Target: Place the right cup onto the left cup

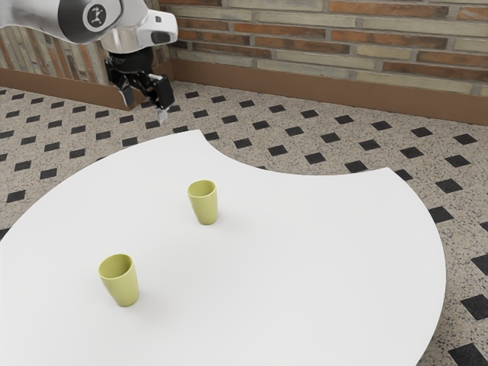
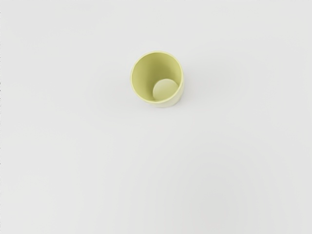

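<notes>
My black two-finger gripper hangs high above a white table, jaws apart, nothing between them. Two yellow-green handleless cups stand upright and well apart on the tabletop: the near cup toward the exterior view's left, the far cup toward the exterior view's right. Neither is stacked. The wrist view looks down into one cup's open mouth, though from here I can't fairly say which cup it is.

That doubt is my first hazard. The cups look alike, and "right" read from my exterior camera may differ from "right" read from the arm, so a hasty choice could send the wrong cup travelling. Next comes the grasp: an off-center descent could catch a finger on the rim and tip the cup, while the walls, narrowing toward the base, may let it slip under a loose squeeze. At the stack, a tilted or offset release could leave the upper cup perched on the lower rim, or topple both.
</notes>
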You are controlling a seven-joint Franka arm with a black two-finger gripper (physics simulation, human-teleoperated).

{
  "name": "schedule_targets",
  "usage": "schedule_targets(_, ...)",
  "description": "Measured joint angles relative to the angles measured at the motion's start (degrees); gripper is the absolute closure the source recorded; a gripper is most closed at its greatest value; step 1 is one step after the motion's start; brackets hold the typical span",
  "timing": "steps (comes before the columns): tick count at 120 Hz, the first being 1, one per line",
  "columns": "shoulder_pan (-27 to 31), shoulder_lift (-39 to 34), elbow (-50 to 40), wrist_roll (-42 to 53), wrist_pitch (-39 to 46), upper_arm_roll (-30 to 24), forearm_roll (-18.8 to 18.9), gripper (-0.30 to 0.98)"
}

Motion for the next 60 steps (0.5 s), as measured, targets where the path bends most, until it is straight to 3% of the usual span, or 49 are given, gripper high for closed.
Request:
schedule_targets(38,0.7,-1.6,-9.0,-0.1,1.5,0.2,-0.7,0.00)
schedule_targets(60,1.9,-4.2,-20.9,-1.6,5.2,0.1,-1.1,0.00)
